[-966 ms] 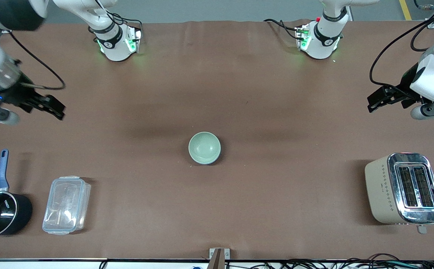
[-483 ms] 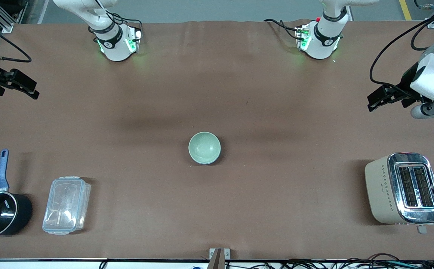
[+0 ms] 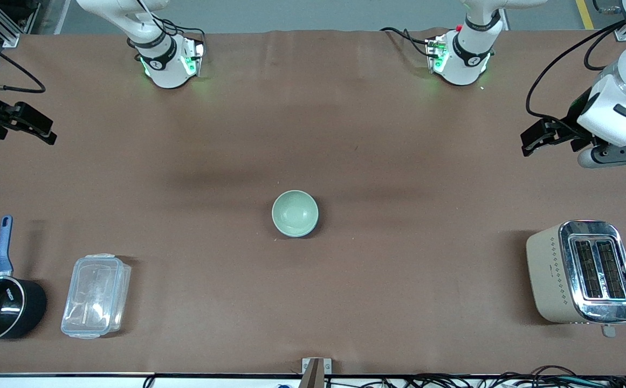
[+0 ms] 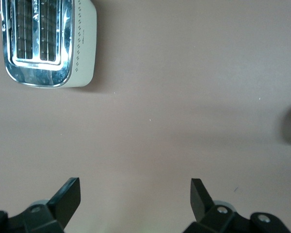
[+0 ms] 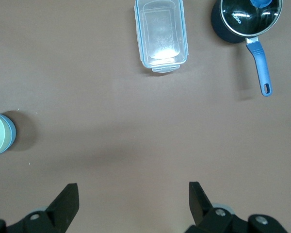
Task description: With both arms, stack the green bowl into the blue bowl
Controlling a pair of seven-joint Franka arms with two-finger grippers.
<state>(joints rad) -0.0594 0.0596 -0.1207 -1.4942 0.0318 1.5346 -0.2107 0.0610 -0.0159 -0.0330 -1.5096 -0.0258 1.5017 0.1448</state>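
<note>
Risk looks slight: green bowl (image 3: 295, 213) already sits nested in blue bowl (image 5: 9, 132) mid-desk (image 3: 313, 134). Left hand (image 4: 136, 199) and right hand (image 5: 134, 201) hover spread wide, empty, over opposite desk ends; any return could knock the stack.

Green bowl (image 3: 294, 212): small, round, pale mint, glossy, upright, nested inside blue bowl (image 5: 10, 132), whose darker rim shows around it. Position: table centre, well apart from all edges.
</note>
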